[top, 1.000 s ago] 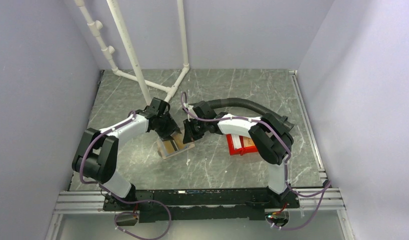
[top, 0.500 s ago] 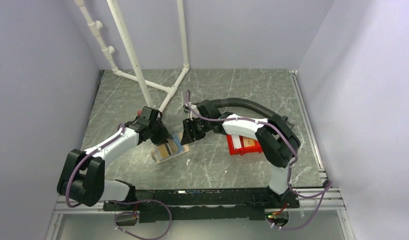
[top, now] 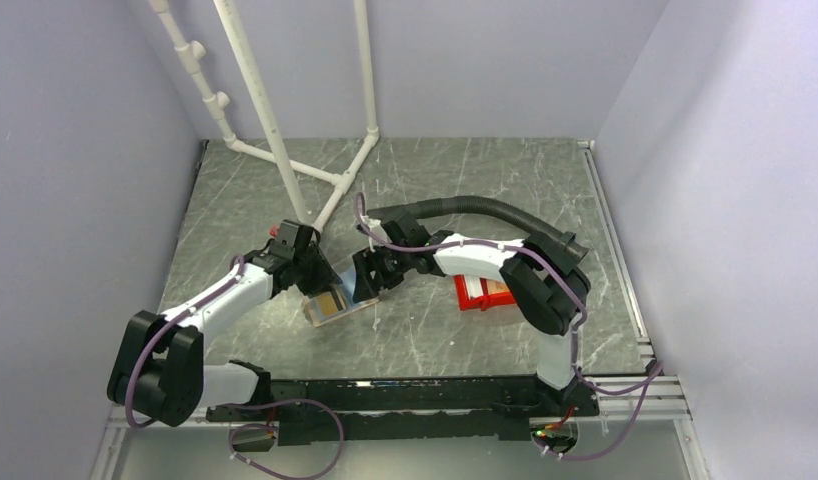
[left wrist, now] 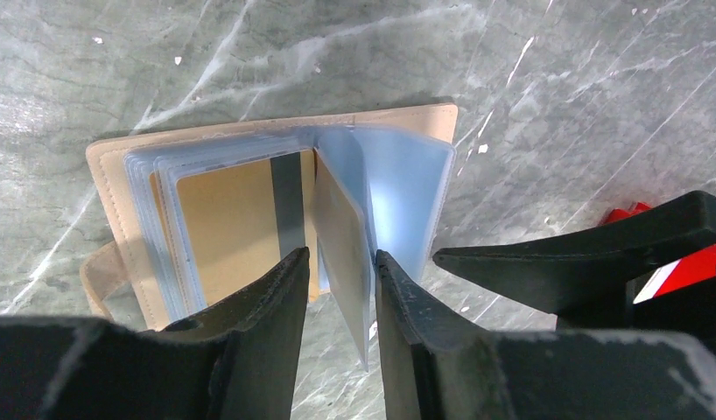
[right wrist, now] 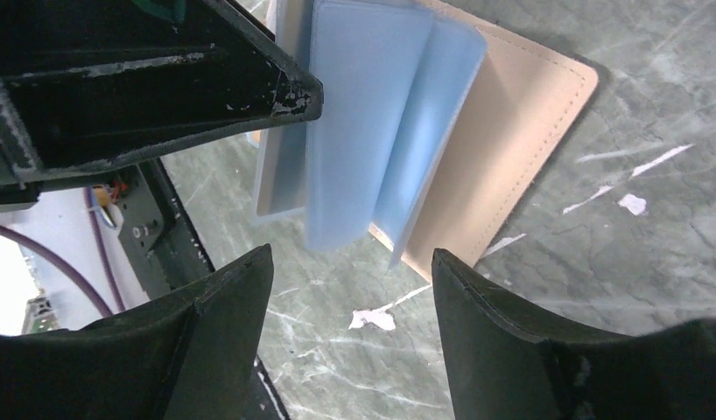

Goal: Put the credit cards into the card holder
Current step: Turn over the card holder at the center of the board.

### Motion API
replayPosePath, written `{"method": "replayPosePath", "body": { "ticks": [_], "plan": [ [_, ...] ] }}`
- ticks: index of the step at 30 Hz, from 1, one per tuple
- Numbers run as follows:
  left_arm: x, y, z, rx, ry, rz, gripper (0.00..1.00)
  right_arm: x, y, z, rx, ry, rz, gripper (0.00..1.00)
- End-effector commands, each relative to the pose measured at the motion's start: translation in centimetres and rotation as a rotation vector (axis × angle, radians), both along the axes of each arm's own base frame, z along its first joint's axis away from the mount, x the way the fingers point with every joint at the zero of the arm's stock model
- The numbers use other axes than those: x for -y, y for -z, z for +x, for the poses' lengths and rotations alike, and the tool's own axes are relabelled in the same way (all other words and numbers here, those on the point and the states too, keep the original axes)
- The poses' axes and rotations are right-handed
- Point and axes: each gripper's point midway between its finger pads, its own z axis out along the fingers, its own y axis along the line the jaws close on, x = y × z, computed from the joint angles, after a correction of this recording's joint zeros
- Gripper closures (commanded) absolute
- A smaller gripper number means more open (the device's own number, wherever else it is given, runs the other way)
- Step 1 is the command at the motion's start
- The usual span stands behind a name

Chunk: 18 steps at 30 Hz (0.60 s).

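Note:
The tan card holder (top: pixel 330 303) lies open on the table, its clear blue sleeves fanned up. In the left wrist view its cover (left wrist: pixel 118 175) holds a tan-orange card (left wrist: pixel 223 219) with a grey stripe in a left sleeve. My left gripper (left wrist: pixel 341 262) straddles one upright sleeve (left wrist: pixel 341 236). The jaws are narrowly apart and the sleeve leans on the right finger. My right gripper (right wrist: pixel 350 262) is wide open and empty around the blue sleeves at the holder's right end (right wrist: pixel 512 131). In the top view the left gripper (top: pixel 320 283) and right gripper (top: pixel 363 285) face each other.
A red bin (top: pixel 482 291) with pale cards sits right of the holder, under the right forearm. White pipes (top: pixel 285 150) stand at the back left. A black hose (top: pixel 485 207) arcs behind the right arm. Purple walls enclose the table.
The left arm has drawn back to the left. The right gripper has opened at the holder. The holder's sleeves now stand fanned open between the two grippers.

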Motion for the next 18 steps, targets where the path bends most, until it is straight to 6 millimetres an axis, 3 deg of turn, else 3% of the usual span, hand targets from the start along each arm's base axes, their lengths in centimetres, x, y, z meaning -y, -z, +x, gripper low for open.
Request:
{"method": "replayPosePath", "body": {
  "ticks": [1,7,12,18],
  "plan": [
    [-0.5,-0.7,0.3,0.038,0.001,0.014,0.61,-1.2,-0.4,1.3,0.097,-0.008,-0.020,0.30],
    [-1.1,-0.7,-0.2,0.039,-0.001,0.035,0.55,-1.9,1.0,2.0,0.105,0.015,-0.078,0.37],
    [-2.7,-0.9,-1.8,0.016,-0.006,0.090,0.46,-0.4,1.4,4.2,0.168,0.150,-0.172,0.61],
    [-4.8,-1.1,-3.7,-0.012,-0.034,0.112,0.32,-1.2,0.8,3.3,0.123,0.122,-0.124,0.64]
  ]
}}
